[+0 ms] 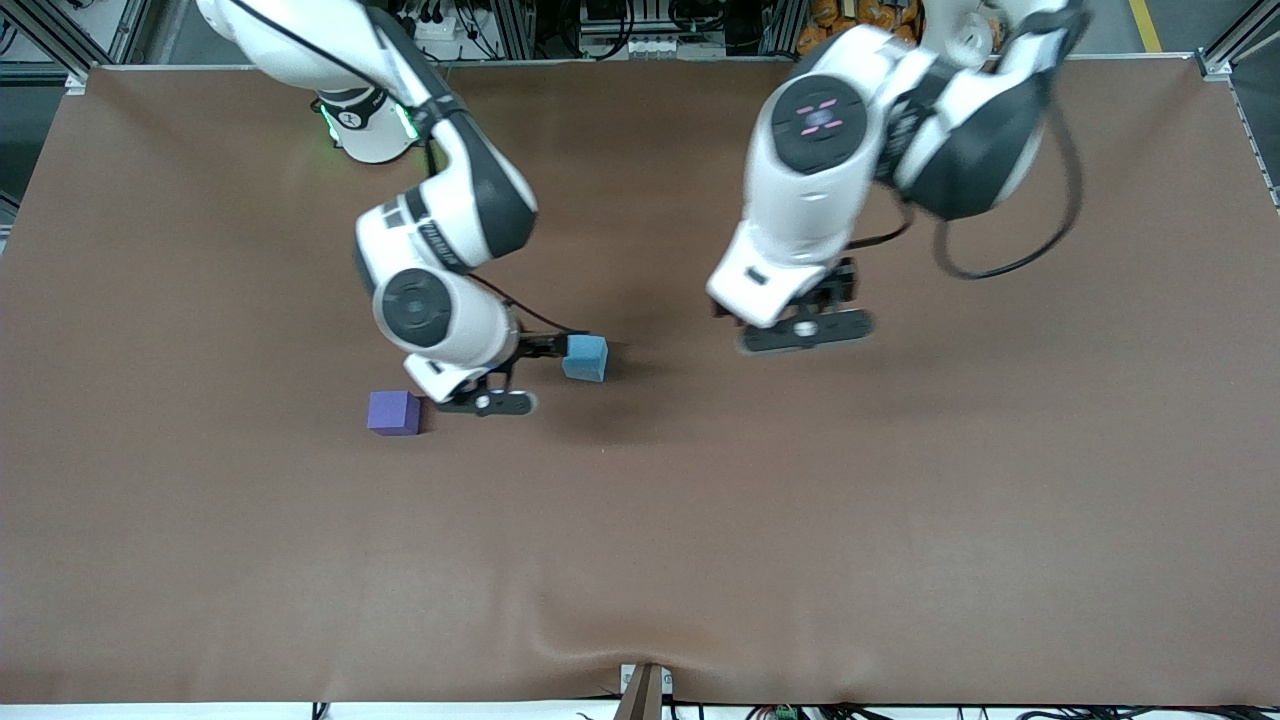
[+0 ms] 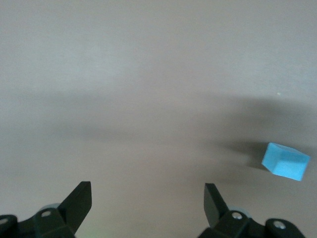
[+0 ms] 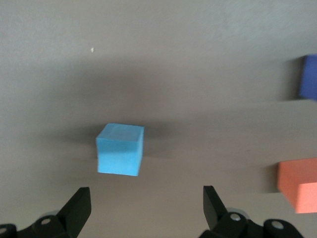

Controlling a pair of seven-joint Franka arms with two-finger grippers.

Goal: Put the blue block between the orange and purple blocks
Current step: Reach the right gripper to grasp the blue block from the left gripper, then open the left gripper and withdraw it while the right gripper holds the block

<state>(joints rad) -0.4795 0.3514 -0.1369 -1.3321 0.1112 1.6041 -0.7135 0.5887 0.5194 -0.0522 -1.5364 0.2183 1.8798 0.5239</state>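
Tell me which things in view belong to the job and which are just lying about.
Job:
- small sky-blue matte cube, on the table
- violet-purple matte cube
- orange-red matte cube, seen only in the right wrist view
- right gripper, open beside the blue cube
- left gripper, open, moving

Lying about:
- only the brown table cover

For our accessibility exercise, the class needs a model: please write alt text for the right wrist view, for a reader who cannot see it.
A light blue block sits on the brown table just ahead of the right claw, whose two dark fingers stand open and empty. An orange block and a purple block are cut off at one edge of the picture, apart from each other.
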